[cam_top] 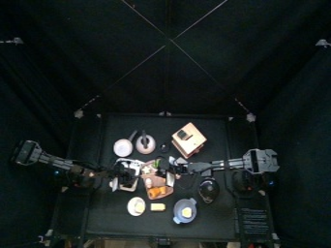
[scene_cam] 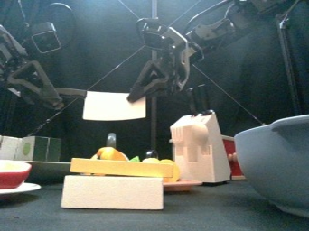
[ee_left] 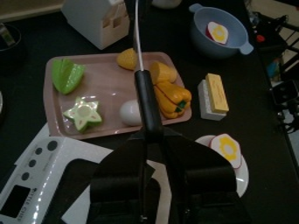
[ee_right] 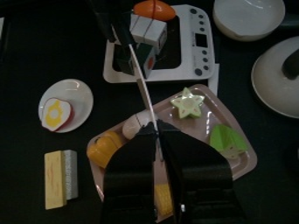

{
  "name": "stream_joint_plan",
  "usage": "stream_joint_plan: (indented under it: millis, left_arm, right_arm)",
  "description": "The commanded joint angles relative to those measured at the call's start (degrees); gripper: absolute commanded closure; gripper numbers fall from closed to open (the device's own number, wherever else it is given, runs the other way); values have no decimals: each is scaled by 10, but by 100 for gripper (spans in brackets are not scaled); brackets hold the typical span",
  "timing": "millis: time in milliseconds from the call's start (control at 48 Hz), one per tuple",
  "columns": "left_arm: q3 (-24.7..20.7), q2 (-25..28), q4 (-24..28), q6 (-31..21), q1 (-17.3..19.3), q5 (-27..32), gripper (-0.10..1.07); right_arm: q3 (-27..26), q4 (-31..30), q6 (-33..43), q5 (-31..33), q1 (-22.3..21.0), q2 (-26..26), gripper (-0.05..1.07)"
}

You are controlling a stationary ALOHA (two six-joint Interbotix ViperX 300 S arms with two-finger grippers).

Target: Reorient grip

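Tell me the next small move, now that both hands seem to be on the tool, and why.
Probably ease the left hand open. It grips the tool by its black handle, and the right hand appears closed on the broad blade. With both ends held above the tray, neither grip can turn.

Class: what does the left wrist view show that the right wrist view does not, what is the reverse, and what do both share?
Left wrist only: the blue bowl with a yolk, and the white knife block. Right wrist only: the food pieces on the toy cooktop, and the white frying pan. Both: the pink tray, the butter, the egg plate and the long tool.
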Motion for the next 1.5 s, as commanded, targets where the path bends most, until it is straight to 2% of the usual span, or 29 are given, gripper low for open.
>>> stream_joint_plan:
  millis: [0, 271, 500, 833, 979, 1083, 1188, 1312, 1479]
  left_arm:
    - [-3, 0, -2, -1, -11, 5, 46]
    - [-7, 0, 5, 0, -16, 16, 46]
    - [-9, 0, 6, 0, -16, 17, 46]
    - [-11, -11, 8, 0, -16, 6, 43]
    - [-11, -19, 8, 0, -16, 0, 32]
    - [-14, -20, 5, 0, -11, 3, 17]
    - [-30, -18, -13, 0, 10, 39, 7]
    - [-62, -10, -22, -1, 49, 117, 7]
    - [-114, -8, 5, -2, 85, 200, 7]
  right_arm:
    - [4, -39, -1, -3, -2, -18, 72]
    - [-4, -98, -1, -12, 7, -30, 72]
    - [-48, -76, -2, 63, 8, -27, 72]
    - [-34, -62, -2, 69, 9, -40, 70]
    - [-28, -62, -2, 63, 24, -42, 70]
    - [-28, -63, -1, 62, 31, -42, 70]
    - [-25, -59, 4, 65, 30, -46, 70]
    - [-18, -50, 4, 63, 27, -58, 70]
    - [-7, -44, 5, 62, 27, -72, 70]
